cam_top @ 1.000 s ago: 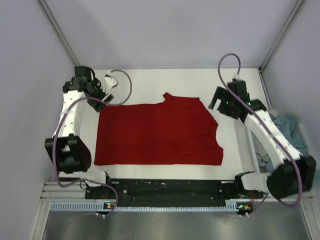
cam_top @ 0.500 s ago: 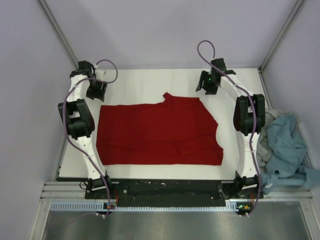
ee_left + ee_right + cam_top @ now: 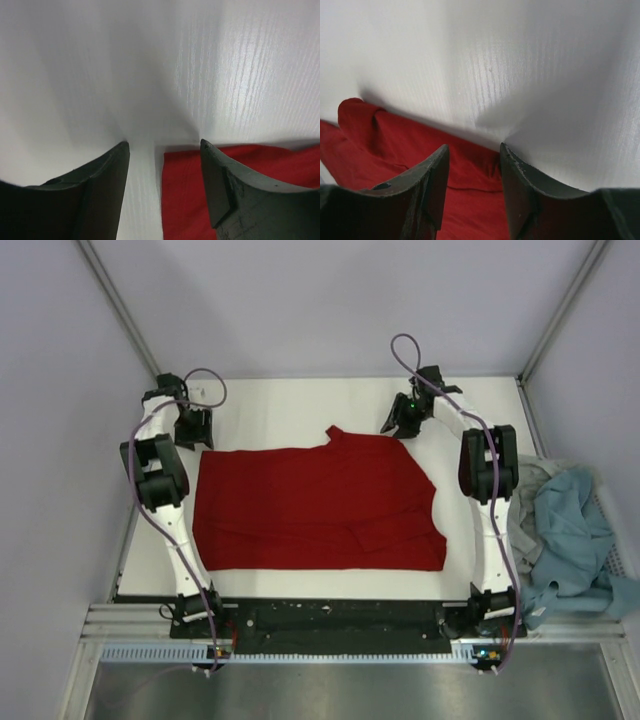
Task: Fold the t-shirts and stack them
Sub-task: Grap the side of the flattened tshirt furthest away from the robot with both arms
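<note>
The deep red t-shirt lies flat on the white table, partly folded into a wide rectangle. My left gripper is open, low over its far left corner; the left wrist view shows that red corner between the fingers. My right gripper is open over the far right corner, and the right wrist view shows the red edge between the fingers. The teal-blue t-shirt and the light grey t-shirt lie bunched at the right edge.
The white table ends at a black rail along the near side. Grey walls enclose the left, back and right. The bunched shirts lie in a basket at the table's right edge beside the right arm.
Both arms have stretched out to the far side. The left gripper came down to the shirt's far left corner, the right gripper moved to the far right corner. The red shirt has not moved.
</note>
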Robot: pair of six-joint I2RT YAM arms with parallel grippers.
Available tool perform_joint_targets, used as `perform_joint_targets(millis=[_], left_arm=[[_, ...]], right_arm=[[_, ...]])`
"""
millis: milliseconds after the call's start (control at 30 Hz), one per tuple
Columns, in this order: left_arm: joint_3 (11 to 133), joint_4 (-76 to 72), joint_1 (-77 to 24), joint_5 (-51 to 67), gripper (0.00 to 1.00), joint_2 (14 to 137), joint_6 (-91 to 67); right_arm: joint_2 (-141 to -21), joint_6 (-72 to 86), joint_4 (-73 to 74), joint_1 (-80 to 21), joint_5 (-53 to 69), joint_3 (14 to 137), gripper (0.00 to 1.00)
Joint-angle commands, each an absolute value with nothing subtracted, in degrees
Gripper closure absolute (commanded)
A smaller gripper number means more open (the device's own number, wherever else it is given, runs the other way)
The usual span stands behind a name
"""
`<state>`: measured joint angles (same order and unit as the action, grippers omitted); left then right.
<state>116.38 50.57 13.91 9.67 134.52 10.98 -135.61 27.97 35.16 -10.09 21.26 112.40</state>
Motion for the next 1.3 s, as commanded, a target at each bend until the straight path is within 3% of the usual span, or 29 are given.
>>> perform_joint_targets(millis=[0,67,133,200,233,267,367,667,1000,1033,1067,1100,1167,1267], left_arm=[[118.39,50.89,14.24,11.95,0.39,136.4,9.23],[118.39,51.5,14.24,12.22,0.43,136.93,9.49],[118.3,51.68,14.24,12.83,0.52,137.02,9.75],[118.39,51.86,14.33,14.05,0.78,136.76,10.1],[118.39,52.03,14.33,14.58,1.0,136.24,10.72],[118.3,52.38,14.33,15.29,1.0,135.62,11.33],[115.94,51.25,14.59,18.44,1.0,131.76,13.27],[93.36,36.56,14.85,22.59,1.0,110.5,21.96],[83.67,33.94,15.82,19.35,1.0,103.17,26.55],[85.24,34.01,15.82,17.51,0.91,105.36,24.19],[88.39,35.58,15.82,16.27,0.71,107.82,21.39],[92.86,38.9,15.82,15.91,0.59,111.15,19.53],[100.86,44.19,15.91,16.0,0.52,117.39,13.74],[103.36,41.67,15.56,13.55,0.47,121.63,8.89]], right_arm=[[-134.56,29.62,34.28,-10.98,25.4,111.45,0.57],[-133.77,29.97,34.02,-11.16,25.49,110.66,0.61],[-133.51,30.32,33.66,-11.16,27.15,110.3,0.72],[-133.24,30.15,33.49,-11.16,29.78,110.13,0.85],[-132.55,29.97,33.49,-11.34,29.88,109.69,0.93],[-131.67,29.62,33.49,-11.34,29.8,108.99,1.0],[-128.07,28.48,32.61,-11.43,28.66,106.27,1.0],[-112.87,22.77,27.6,-11.51,25.66,91.6,1.0],[-100.37,18.37,23.73,-12.04,25.92,74.98,1.0],[-100.81,18.28,23.56,-12.13,26.36,74.8,1.0],[-101.33,18.19,23.55,-12.3,26.63,74.97,1.0],[-101.86,18.45,23.55,-12.48,26.72,75.06,1.0],[-102.3,18.81,23.29,-12.83,26.72,75.06,1.0],[-102.3,18.72,23.03,-13.45,26.28,74.97,1.0]])
